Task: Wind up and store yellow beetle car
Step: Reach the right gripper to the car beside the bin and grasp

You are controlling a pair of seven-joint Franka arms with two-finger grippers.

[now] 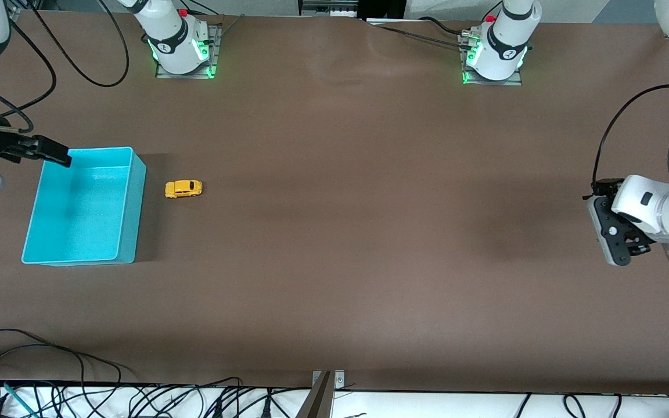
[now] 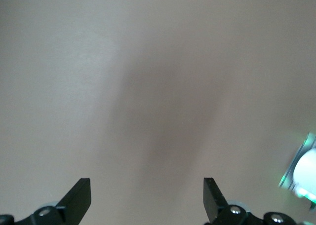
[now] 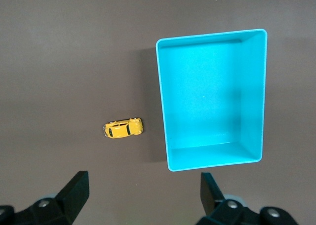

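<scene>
The yellow beetle car (image 1: 183,188) stands on its wheels on the brown table, just beside the turquoise bin (image 1: 135,215), on the bin's side toward the left arm's end. The bin is empty. My right gripper (image 1: 58,154) is open and empty, up in the air over the bin's edge at the right arm's end. The right wrist view looks down on the car (image 3: 123,129) and the bin (image 3: 163,111), past the open gripper (image 3: 143,183). My left gripper (image 1: 610,235) waits open and empty over bare table at the left arm's end; in its wrist view (image 2: 147,185) table and part of a lit arm base show.
The two arm bases (image 1: 180,49) (image 1: 497,55) stand at the table's edge farthest from the front camera. Cables (image 1: 79,400) lie along the edge nearest to it. The left arm's lit base (image 2: 303,168) shows in the left wrist view.
</scene>
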